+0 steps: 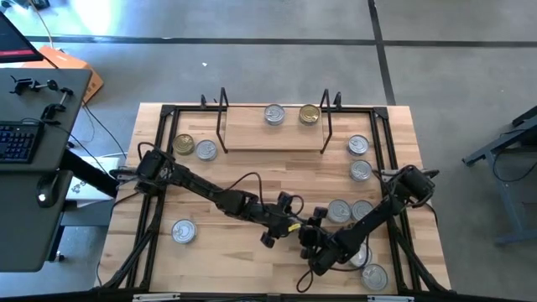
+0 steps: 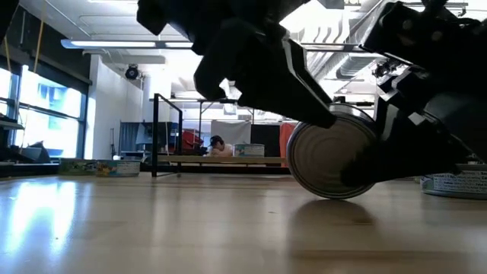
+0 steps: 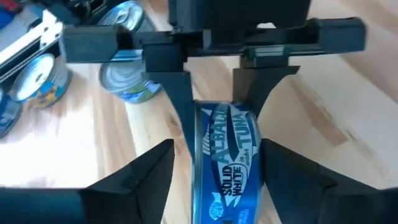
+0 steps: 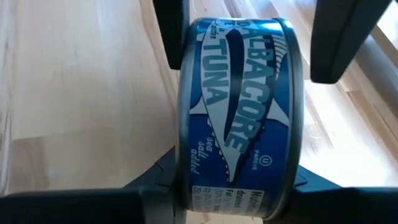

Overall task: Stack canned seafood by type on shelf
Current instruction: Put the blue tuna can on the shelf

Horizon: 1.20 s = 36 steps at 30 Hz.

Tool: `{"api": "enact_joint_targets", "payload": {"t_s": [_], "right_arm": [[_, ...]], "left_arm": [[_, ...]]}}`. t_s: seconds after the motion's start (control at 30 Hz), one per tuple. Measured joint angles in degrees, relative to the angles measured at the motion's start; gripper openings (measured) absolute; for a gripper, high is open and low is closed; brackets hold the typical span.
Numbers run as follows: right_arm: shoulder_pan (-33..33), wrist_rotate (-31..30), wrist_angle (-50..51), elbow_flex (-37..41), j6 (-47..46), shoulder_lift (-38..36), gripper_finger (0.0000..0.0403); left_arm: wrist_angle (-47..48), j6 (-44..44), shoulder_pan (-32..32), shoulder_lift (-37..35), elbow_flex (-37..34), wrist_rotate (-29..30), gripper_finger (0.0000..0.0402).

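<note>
The right gripper pinches one tuna can on edge, near the table's middle.

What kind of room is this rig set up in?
Probably a lab or workshop, not a shop or kitchen: bare concrete floor with taped lines, a side desk with a keyboard, and open ceiling lights over cluttered benches behind.

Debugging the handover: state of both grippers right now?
Left gripper: fingers opening around the blue albacore tuna tin, held on edge.
Right gripper: fingers closed on the same tin; only this one grips it above the table.
</note>
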<state>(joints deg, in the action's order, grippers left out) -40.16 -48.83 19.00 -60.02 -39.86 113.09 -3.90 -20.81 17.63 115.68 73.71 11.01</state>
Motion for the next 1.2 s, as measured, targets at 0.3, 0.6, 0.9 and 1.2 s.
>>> {"api": "enact_joint_targets", "payload": {"t_s": [0.3, 0.6, 0.9, 1.2], "right_arm": [[0.06, 0.35, -2.50, 0.08, 1.40, -0.21, 0.0118], [0.17, -0.19, -3.87, 0.17, 3.70, -0.21, 0.0119], [0.10, -0.22, -6.81, 0.04, 2.56, -0.21, 0.0172], [-0.62, 1.17, -6.77, -0.03, 4.99, -3.94, 0.0257]], "left_arm": [[2.48, 1.20, -0.48, 0.00, 0.00, -1.88, 0.0189], [3.01, -0.77, -0.68, 0.00, 0.00, -2.38, 0.0124], [8.20, 2.81, 0.78, -0.83, 0.15, 0.35, 0.0123], [14.52, 6.38, 5.38, -2.32, 0.00, 13.60, 0.0123]]}}
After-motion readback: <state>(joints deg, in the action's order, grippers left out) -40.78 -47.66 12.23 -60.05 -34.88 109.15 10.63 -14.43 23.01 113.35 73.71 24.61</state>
